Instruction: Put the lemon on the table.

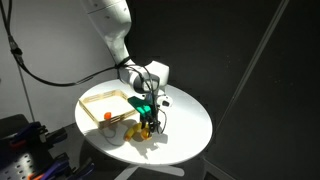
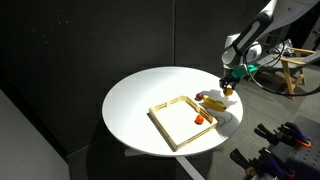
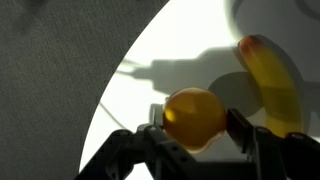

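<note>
In the wrist view my gripper (image 3: 197,128) is shut on the lemon (image 3: 193,112), a roundish yellow fruit held between the two dark fingers just above the white table (image 3: 150,60). In both exterior views the gripper (image 1: 147,120) (image 2: 228,88) hangs low over the table (image 1: 185,125) (image 2: 140,100), beside the tray and close to the table's edge. The lemon is small but can be made out in the exterior views.
A long yellow banana (image 3: 272,85) (image 2: 212,102) lies on the table right beside the gripper. The square light-wood tray (image 1: 103,100) (image 2: 170,125) holds a small orange-red fruit (image 1: 106,118) (image 2: 199,119). The table edge and dark floor (image 3: 50,90) are near.
</note>
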{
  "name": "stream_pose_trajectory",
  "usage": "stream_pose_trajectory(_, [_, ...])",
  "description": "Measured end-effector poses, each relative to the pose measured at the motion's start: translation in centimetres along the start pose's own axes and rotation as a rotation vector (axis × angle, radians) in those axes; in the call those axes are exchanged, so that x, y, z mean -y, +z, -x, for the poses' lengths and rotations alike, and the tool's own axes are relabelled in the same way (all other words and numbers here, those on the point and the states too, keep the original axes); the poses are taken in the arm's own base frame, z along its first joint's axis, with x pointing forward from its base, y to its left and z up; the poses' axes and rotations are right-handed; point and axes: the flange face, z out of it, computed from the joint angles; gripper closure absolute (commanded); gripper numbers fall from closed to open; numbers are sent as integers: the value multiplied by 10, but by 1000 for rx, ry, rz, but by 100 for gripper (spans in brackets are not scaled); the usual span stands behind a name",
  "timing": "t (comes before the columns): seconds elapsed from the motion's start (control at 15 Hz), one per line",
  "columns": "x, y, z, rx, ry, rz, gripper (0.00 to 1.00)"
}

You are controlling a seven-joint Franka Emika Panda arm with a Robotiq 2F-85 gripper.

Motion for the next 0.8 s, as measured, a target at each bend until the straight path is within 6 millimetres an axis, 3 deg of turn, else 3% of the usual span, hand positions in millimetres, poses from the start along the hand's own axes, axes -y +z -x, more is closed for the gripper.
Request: stream_pose_trajectory(0.8, [7,15,0,0,-10,-1,60])
